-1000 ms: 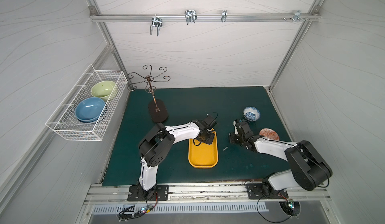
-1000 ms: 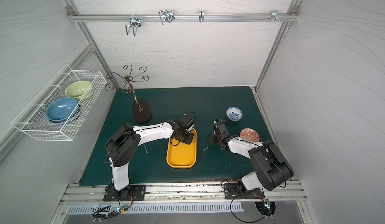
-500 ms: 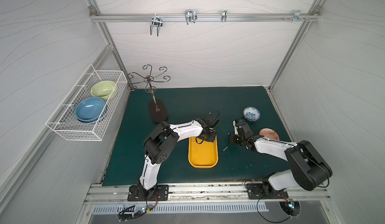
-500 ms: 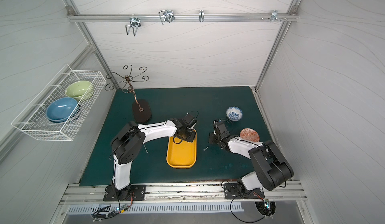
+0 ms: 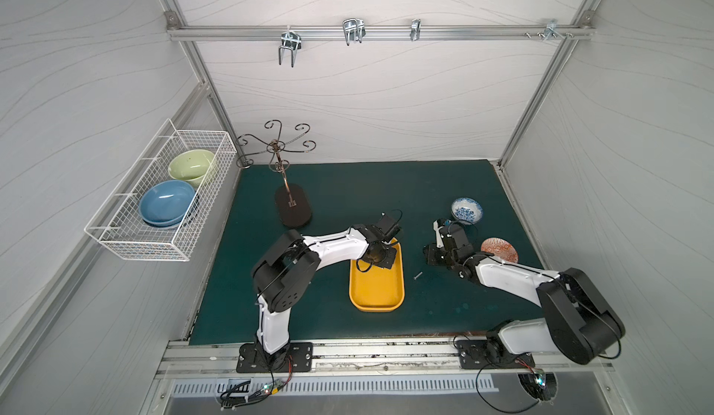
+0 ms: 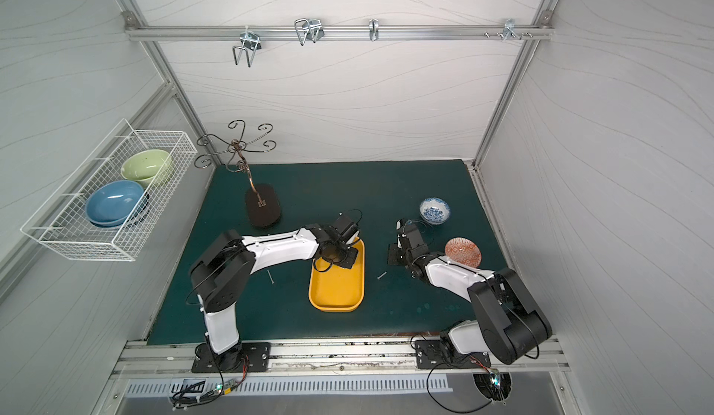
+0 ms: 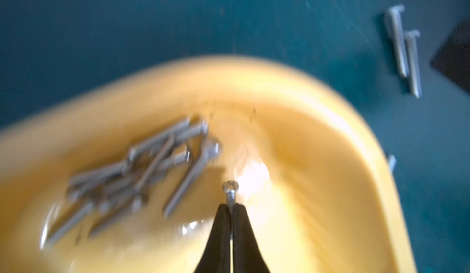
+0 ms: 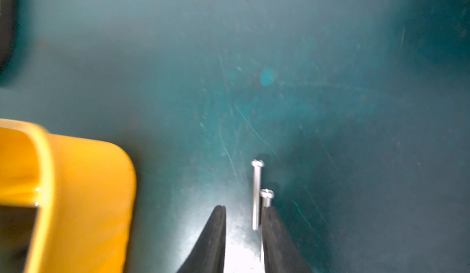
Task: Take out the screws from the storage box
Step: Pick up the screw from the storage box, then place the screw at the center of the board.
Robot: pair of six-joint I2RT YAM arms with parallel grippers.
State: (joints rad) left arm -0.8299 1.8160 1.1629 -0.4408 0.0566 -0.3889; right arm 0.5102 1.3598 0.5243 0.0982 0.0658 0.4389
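The yellow storage box point(image 5: 376, 289) point(image 6: 336, 289) lies mid-mat. In the left wrist view a blurred pile of screws point(image 7: 142, 172) rests on its floor point(image 7: 292, 221). My left gripper point(image 7: 231, 206) point(image 5: 380, 256) is over the box's far end, shut on one screw whose head point(image 7: 230, 185) sticks out past the tips. My right gripper point(image 8: 244, 209) point(image 5: 430, 256) is low over the mat right of the box, open. A long screw point(image 8: 256, 195) lies between its fingers, and a second screw point(image 8: 266, 195) is partly hidden behind one finger point(image 8: 277, 233).
Loose screws lie on the mat in both top views point(image 5: 417, 276) point(image 6: 271, 276), plus a pair point(image 7: 404, 50). A blue-and-white bowl point(image 5: 466, 210) and a red patterned plate point(image 5: 500, 249) sit behind the right arm. A hook stand point(image 5: 292, 208) is at back left, a wire basket point(image 5: 162, 196) on the left wall.
My left jaws have closed on a screw at the far end of the box. My right jaws have parted a little; that arm has hardly moved.
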